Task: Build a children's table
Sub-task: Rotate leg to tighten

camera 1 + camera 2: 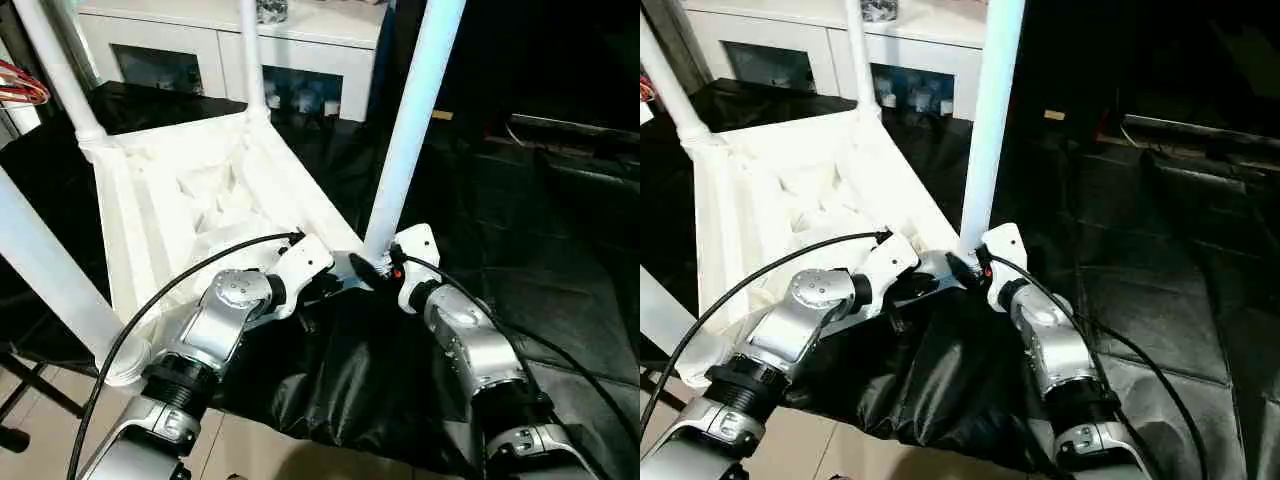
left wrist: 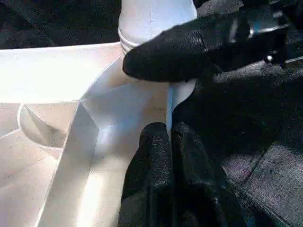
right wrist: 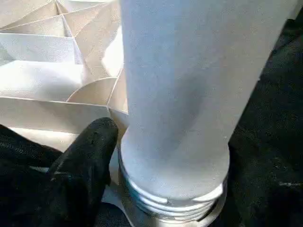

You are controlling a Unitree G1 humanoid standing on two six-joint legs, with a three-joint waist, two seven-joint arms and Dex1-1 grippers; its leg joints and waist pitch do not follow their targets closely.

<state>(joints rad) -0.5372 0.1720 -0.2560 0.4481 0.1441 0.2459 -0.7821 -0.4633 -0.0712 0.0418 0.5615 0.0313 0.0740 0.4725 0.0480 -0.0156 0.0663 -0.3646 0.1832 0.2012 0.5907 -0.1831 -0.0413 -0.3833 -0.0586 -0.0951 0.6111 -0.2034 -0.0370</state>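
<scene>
We see the tabletop (image 1: 190, 190) upside down on black sheeting (image 1: 370, 380), ribs up, w/ legs standing in corner sockets. Our left gripper (image 2: 168, 137), fingers pressed together, sits at the near-right corner rim. Our right gripper (image 1: 372, 268) spreads apart around the near-right leg (image 1: 410, 130) base.

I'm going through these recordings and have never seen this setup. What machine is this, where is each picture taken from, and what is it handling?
It is a humanoid robot with two silver arms. Two pictures come from its head, looking down; the other two come from cameras on its wrists. An upside-down white tabletop, ribbed side up, lies on black sheeting with four white legs standing in its corners. The left gripper is shut on the tabletop's rim. The right gripper sits at the base of the nearest leg; whether it grips is unclear. A white cabinet stands behind.
</scene>
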